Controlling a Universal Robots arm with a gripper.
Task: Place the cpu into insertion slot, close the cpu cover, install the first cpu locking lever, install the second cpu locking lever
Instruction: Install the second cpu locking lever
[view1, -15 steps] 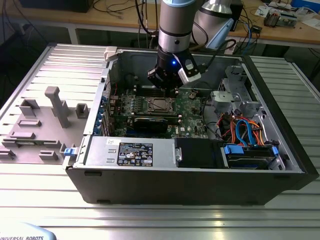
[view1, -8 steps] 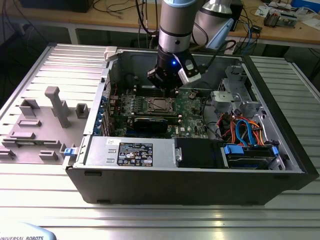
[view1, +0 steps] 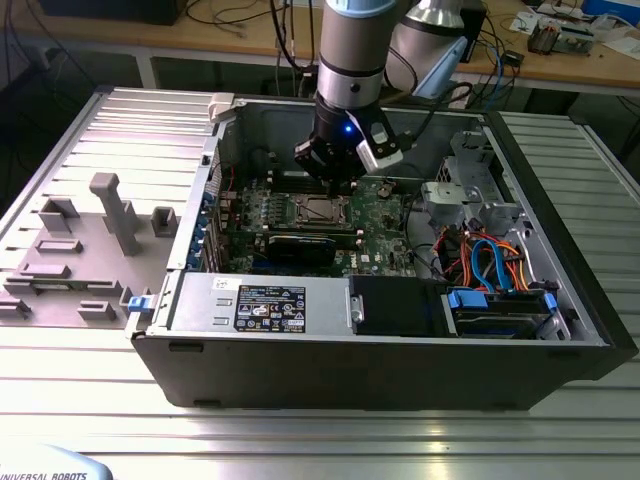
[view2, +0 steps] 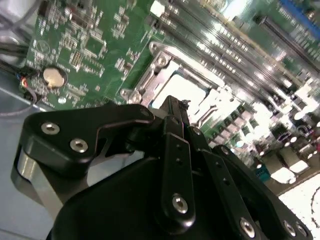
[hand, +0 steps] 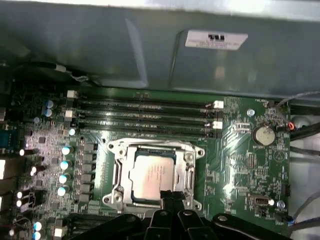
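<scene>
Mid-frame in the first wrist view, cpu (hand: 154, 179) sits seated in insertion slot (hand: 118, 176), cpu cover (hand: 155, 146) apparently closed around it. Tool (hand: 171, 196) clenched, empty, hovering above cover. Levers: status unclear.

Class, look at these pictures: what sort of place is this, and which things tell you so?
Probably a robotics lab or test bench: an open computer case on a ribbed metal table, and a cable-strewn wooden workbench behind.

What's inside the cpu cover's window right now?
In the first wrist view the cpu lies flat within the cpu cover; the claw overlaps its near edge. The insertion slot beneath is covered.
</scene>
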